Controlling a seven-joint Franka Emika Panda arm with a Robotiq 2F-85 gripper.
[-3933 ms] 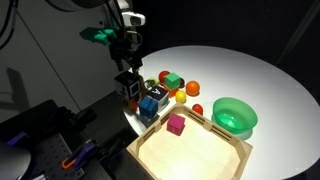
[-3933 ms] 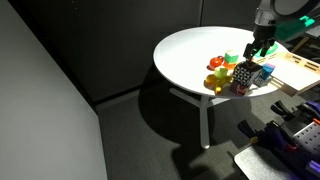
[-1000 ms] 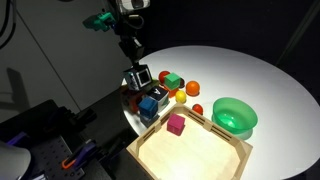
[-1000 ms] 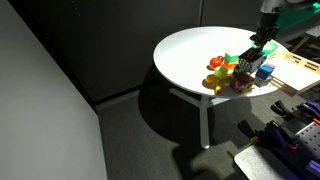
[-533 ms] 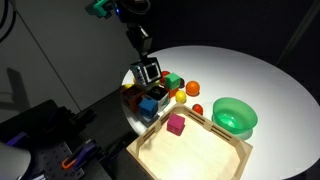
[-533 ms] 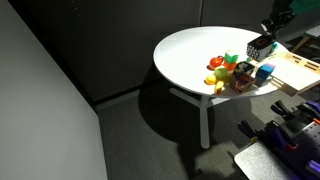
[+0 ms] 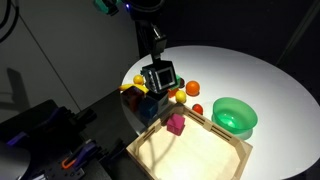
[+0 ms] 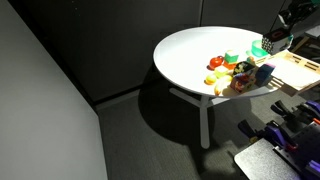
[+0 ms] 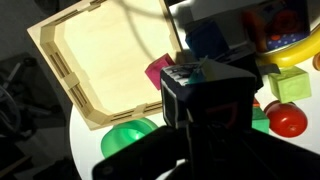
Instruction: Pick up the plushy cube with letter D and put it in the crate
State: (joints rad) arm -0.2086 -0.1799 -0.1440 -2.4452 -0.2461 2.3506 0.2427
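The plushy cube with letter D [image 7: 160, 78] is a black soft cube hanging in the air above the toy pile at the table's near edge. My gripper [image 7: 155, 60] is shut on it from above. In the wrist view the cube [image 9: 212, 92] fills the centre, and its letter face is visible. The crate [image 7: 192, 152], a shallow light-wood tray, lies just beyond and below the cube; it also appears in the wrist view [image 9: 100, 55] and at the frame edge in an exterior view [image 8: 298, 68], where the cube [image 8: 264, 46] hangs beside it.
A small magenta cube [image 7: 176, 123] sits in the crate's corner. A green bowl [image 7: 236, 116] stands next to the crate. A blue-faced cube [image 7: 149, 101], an orange ball [image 7: 193, 89], a red ball [image 7: 197, 108] and other small toys lie under the arm.
The gripper has lifted the black cube off the toy pile and carried it up and toward the crate. The toys beneath have stayed put.
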